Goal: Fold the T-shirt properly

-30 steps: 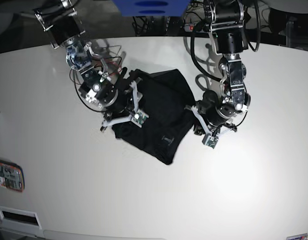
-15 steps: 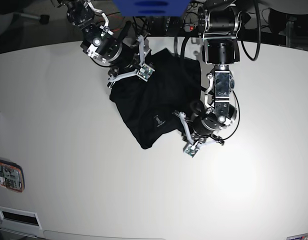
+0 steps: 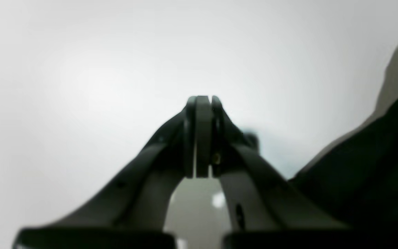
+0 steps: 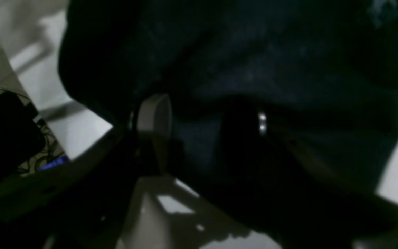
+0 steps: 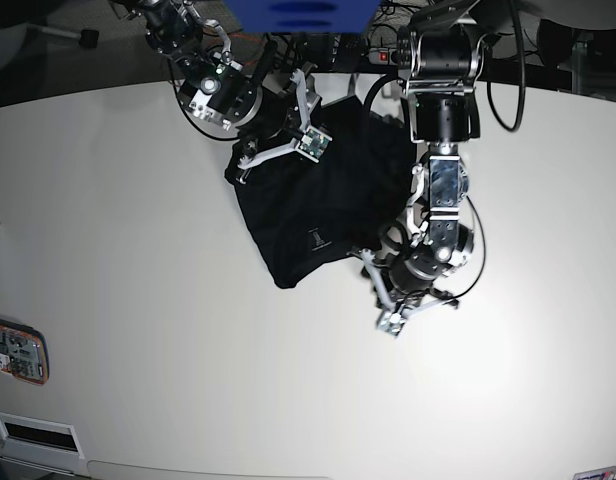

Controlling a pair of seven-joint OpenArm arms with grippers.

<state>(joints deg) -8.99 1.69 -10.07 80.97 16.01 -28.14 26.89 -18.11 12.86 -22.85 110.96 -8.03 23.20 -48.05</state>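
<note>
The black T-shirt (image 5: pixel 323 200) lies bunched on the white table (image 5: pixel 138 250), near its far edge. My right gripper (image 5: pixel 288 150) is at the shirt's upper left corner. In the right wrist view its fingers (image 4: pixel 154 117) are part open around a fold of the T-shirt (image 4: pixel 254 62). My left gripper (image 5: pixel 381 288) is just off the shirt's lower right edge. In the left wrist view it (image 3: pixel 202 103) is shut with nothing between the jaws. It is over bare table, and the T-shirt (image 3: pixel 375 173) lies to its right.
A flat device (image 5: pixel 16 352) lies at the table's left edge, and a white box (image 5: pixel 33 432) sits at the front left corner. A blue object (image 5: pixel 298 12) and cables hang behind the far edge, close to both arm bases.
My right gripper has carried its hold on the shirt toward the far edge, and the shirt has shifted back and right. My left gripper has moved forward to the shirt's lower right edge.
</note>
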